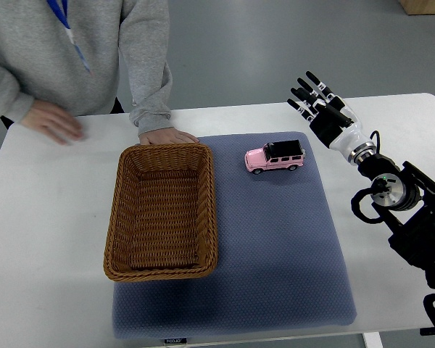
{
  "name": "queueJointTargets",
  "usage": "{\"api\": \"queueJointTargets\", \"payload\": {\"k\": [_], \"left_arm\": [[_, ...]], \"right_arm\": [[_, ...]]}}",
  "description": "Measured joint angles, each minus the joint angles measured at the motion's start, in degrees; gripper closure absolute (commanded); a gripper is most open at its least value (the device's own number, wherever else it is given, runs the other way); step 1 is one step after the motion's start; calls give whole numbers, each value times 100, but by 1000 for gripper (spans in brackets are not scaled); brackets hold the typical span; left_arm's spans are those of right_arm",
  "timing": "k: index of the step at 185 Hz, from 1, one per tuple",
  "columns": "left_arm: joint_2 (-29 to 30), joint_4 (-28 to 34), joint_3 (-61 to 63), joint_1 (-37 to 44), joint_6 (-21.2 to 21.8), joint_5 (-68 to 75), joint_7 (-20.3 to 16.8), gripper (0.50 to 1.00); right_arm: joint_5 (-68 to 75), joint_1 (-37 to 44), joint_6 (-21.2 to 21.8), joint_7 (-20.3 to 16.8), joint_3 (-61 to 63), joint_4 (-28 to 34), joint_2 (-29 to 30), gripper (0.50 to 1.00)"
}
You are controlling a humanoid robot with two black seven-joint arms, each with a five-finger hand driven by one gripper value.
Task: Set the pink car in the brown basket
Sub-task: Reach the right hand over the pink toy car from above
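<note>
Brown basket (162,268) empty; pink car (275,156) on mat; right hand (321,106) raised nearby, fingers (304,93) spread.

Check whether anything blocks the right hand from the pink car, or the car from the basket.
Nothing visible does. Bare mat separates the open right hand from the pink car, and the car from the brown basket; a person's hand touches the basket's far rim.

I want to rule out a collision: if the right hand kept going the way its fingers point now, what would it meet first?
Apparently nothing: the right hand points up-left, beyond the table's far edge, passing the pink car.
</note>
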Motion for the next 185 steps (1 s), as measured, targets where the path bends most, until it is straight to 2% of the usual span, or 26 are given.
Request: {"api": "queueJointTargets", "payload": {"k": [60, 91, 136, 161, 185], "left_arm": [[0, -41, -2, -1, 0, 0, 0, 500], [0, -38, 1, -1, -9, 0, 1, 500], [0, -72, 15, -1, -66, 0, 1, 500], [0, -72, 16, -1, -73, 0, 1, 500], [0, -67, 9, -1, -73, 0, 1, 500]], "right_arm": [[-139, 95, -15, -13, -82, 10, -52, 587], [-1141, 511, 36, -52, -488, 16, -500, 587], [-3824, 2247, 372, -188, -2996, 187, -1353, 587], [-4235, 3353, 491, -592, -4514, 225, -1362, 587], [-4344, 3996, 460, -984, -5899, 213, -1085, 587]]}}
